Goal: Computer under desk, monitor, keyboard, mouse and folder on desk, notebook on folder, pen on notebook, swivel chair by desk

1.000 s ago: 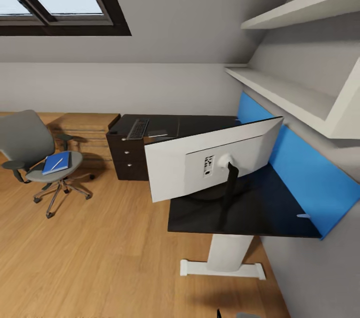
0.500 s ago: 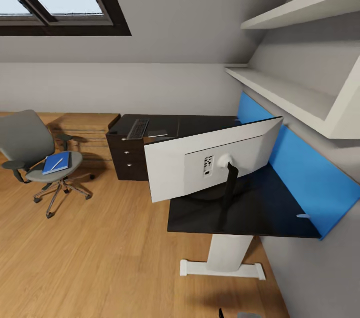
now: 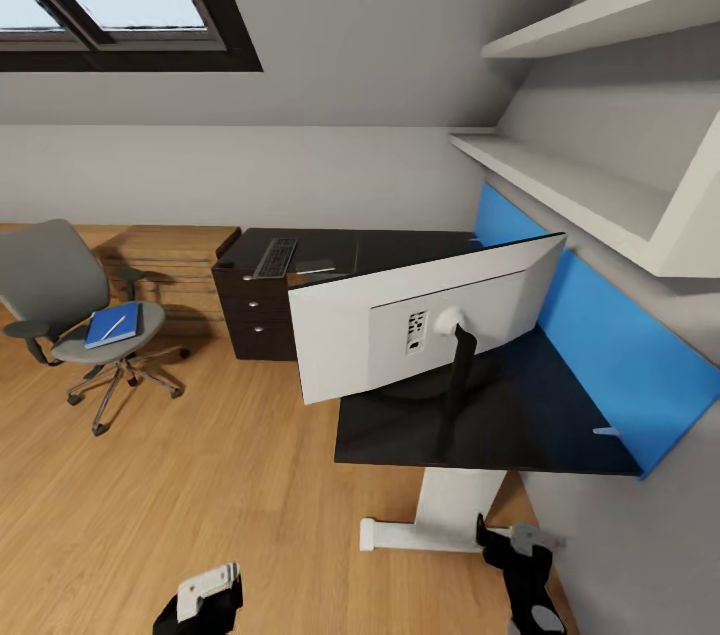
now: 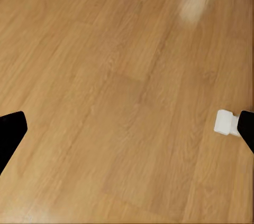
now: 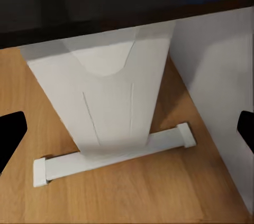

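black desk, monitor rear label unreadable, left gripper spread wide, right gripper likewise

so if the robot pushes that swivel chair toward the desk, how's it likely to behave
The swivel chair stands on a five-star base with castors on smooth wooden floor, so it will probably roll easily. A push off-centre may spin the seat rather than move it straight. The folder and pen lie loose on the seat and could slide off if jolted.
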